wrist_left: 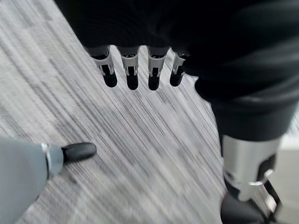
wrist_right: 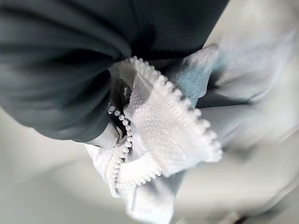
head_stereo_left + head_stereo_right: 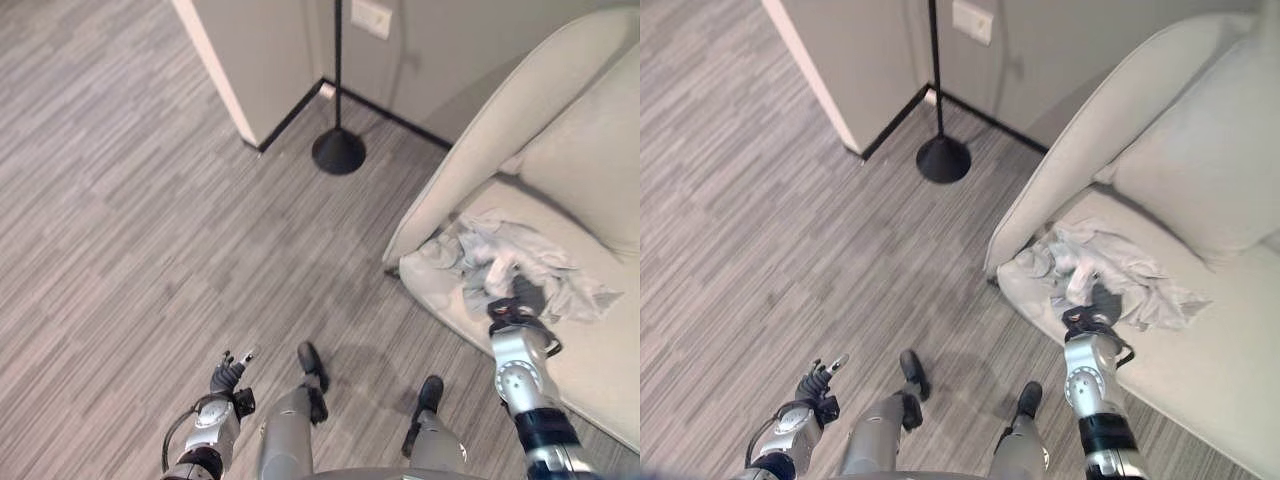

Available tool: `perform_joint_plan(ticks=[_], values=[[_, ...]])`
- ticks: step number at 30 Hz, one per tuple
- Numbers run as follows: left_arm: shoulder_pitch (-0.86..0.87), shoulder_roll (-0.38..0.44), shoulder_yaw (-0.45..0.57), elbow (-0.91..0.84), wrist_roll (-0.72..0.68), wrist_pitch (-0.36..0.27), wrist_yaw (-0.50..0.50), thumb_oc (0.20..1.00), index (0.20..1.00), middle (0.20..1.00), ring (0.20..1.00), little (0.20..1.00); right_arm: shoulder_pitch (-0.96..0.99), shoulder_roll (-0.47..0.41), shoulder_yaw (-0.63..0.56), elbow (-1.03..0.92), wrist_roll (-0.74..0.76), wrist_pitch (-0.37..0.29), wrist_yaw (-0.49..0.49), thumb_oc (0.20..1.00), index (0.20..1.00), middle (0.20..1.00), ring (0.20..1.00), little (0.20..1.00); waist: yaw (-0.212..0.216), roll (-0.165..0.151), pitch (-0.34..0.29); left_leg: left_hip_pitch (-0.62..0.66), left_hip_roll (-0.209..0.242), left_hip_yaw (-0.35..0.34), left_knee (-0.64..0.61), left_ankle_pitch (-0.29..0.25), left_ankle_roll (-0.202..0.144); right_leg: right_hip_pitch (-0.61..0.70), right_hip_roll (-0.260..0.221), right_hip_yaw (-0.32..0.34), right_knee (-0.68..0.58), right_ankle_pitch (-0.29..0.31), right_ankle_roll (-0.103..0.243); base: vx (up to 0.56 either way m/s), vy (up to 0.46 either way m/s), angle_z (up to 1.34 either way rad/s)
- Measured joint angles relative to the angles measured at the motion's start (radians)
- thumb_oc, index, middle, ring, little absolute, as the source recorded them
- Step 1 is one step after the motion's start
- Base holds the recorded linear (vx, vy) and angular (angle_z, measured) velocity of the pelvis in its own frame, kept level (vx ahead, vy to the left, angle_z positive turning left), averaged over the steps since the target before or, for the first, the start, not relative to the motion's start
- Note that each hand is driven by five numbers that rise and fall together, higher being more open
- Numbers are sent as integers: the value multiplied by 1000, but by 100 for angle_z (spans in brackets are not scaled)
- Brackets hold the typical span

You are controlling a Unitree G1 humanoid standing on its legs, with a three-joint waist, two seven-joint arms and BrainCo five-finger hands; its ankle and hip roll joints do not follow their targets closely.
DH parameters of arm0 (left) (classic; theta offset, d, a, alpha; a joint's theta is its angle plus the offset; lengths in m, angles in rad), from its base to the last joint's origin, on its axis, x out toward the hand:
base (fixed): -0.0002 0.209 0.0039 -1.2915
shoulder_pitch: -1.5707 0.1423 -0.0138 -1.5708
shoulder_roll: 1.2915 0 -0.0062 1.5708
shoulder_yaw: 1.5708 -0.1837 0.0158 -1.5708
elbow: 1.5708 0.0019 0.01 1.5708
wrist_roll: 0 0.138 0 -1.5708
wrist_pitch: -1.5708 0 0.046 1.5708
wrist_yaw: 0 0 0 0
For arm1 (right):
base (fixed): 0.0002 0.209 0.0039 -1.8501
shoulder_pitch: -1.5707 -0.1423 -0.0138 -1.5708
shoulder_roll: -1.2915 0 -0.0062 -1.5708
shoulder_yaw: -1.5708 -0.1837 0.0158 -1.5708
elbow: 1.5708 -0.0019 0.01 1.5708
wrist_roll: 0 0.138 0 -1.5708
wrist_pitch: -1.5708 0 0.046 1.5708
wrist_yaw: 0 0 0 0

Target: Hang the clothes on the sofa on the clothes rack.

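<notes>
**Right hand in the crumpled garment on the sofa**

The pale grey garment (image 3: 520,265) is lying crumpled on the seat cushion of the beige sofa (image 3: 480,130), close to the sofa's near left corner and just inside its armrest. The right hand (image 3: 527,297) is reaching into the near edge of the heap, its dark cover sitting on the cloth. In the right wrist view a fold of the garment with a white zipper (image 2: 163,121) is bunching up right against the hand's dark cover (image 2: 65,60); the fingers are lying hidden behind the cloth, gripping it.

The left hand (image 3: 229,375) is hanging low over the striped grey floor (image 3: 150,200), well apart from the sofa. In the left wrist view its fingers (image 1: 132,70) are pointing straight out in a row, relaxed and holding nothing.

On the far side of the floor, a black pole on a round base (image 3: 338,150) is standing near the wall corner (image 3: 255,70), to the left of the sofa.
</notes>
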Motion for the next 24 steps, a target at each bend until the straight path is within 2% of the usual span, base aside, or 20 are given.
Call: perform_joint_plan(ticks=[1, 4, 5, 7, 9, 12, 14, 15, 17, 19, 20, 22, 24], values=[[11, 3, -3, -38, 6, 13, -3, 1000, 1000, 1000, 1000, 1000, -32, -74, -26, -79, -41, -1, -17, 200, 200, 200, 200, 200, 4, -13, -28, 65, -20, 3, -29, 0, 1, 57, -17, -7, -2, -8, 11, 27, 53, 11], [35, 24, -3, -141, 5, 24, 0, 1000, 1000, 1000, 1000, 1000, -110, -149, -20, -137, -121, 0, -28, 200, 200, 200, 200, 200, 7, -19, -65, 127, -36, 2, -50, -3, 6, 113, -23, -12, 1, -5, 28, 16, 31, 6], [36, 41, -12, -219, 4, 24, 0, 1000, 1000, 1000, 1000, 1000, -169, -180, -16, -130, -157, 2, -32, 200, 200, 200, 200, 200, 10, -23, -92, 144, -36, 3, -55, -1, 3, 124, -22, -12, 6, 0, 36, 44, 30, -2], [41, 52, -14, -333, 4, 29, -1, 1000, 1000, 1000, 1000, 1000, -243, -240, 28, -131, -173, 27, -36, 200, 200, 200, 200, 200, 16, -24, -106, 181, -41, 6, -85, 3, -1, 143, -21, -12, 11, 0, 36, 36, 11, -7], [27, 53, -24, -429, 4, 29, 3, 1000, 1000, 1000, 1000, 1000, -342, -330, 98, -131, -195, 76, -37, 200, 200, 200, 200, 200, 22, -25, -111, 234, -42, 11, -109, 11, -9, 178, -17, -14, 15, 0, 36, 19, 2, -10], [-7, 52, -38, -441, 10, 22, 12, 1000, 1000, 1000, 1000, 1000, -448, -371, 156, -103, -208, 87, -35, 200, 200, 200, 200, 200, 18, -37, -149, 247, -38, 22, -119, 13, -13, 179, -14, -10, 14, -11, 36, 12, 7, -13], [-66, 52, -59, -452, 38, 41, 39, 1000, 1000, 1000, 1000, 1000, -629, -461, 263, -24, -201, 133, -38, 200, 200, 200, 200, 200, 0, -39, -152, 259, -35, 29, -120, 18, -13, 189, -10, -8, 10, -11, 37, 15, -6, -5], [-83, 56, -79, -467, 43, 40, 40, 1000, 1000, 1000, 1000, 1000, -674, -483, 283, -14, -202, 129, -36, 200, 200, 200, 200, 200, 2, -41, -155, 263, -34, 31, -127, 25, -19, 189, -8, -8, 11, -11, 37, 21, -12, -10], [-147, 75, -158, -487, 104, 38, 40, 1000, 1000, 1000, 1000, 1000, -884, -529, 407, 96, -173, 132, -31, 200, 200, 200, 200, 200, -7, -53, -165, 296, -31, 36, -149, 37, -18, 209, 1, -6, 6, -11, 36, -5, -16, -16], [-225, 51, -240, -470, 124, 16, 31, 1000, 1000, 1000, 1000, 1000, -1147, -505, 478, 290, -127, 115, -36, 200, 200, 200, 200, 200, -20, -77, -188, 312, -24, 51, -158, 45, -17, 210, 7, -6, 7, -11, 36, 6, -12, -22], [-237, 35, -276, -451, 141, 15, 27, 1000, 1000, 1000, 1000, 1000, -1299, -450, 527, 383, -102, 109, -35, 200, 200, 200, 200, 200, -33, -86, -195, 333, -22, 60, -172, 47, -18, 210, 11, 0, 7, -11, 35, 10, -15, -24], [-262, 28, -392, -418, 131, 14, 4, 1000, 1000, 1000, 1000, 1000, -1513, -362, 658, 621, -70, 114, -32, 200, 200, 200, 200, 200, -31, -78, -202, 345, -16, 74, -172, 47, -18, 212, 15, 5, 5, -11, 35, -9, -24, -22], [-261, 5, -476, -438, 130, 13, -46, 1000, 1000, 1000, 1000, 1000, -1545, -330, 631, 655, -64, 106, -30, 200, 200, 200, 200, 200, -23, -93, -213, 345, -7, 76, -172, 48, -20, 217, 22, 2, -5, -14, 31, -8, -18, -4]])
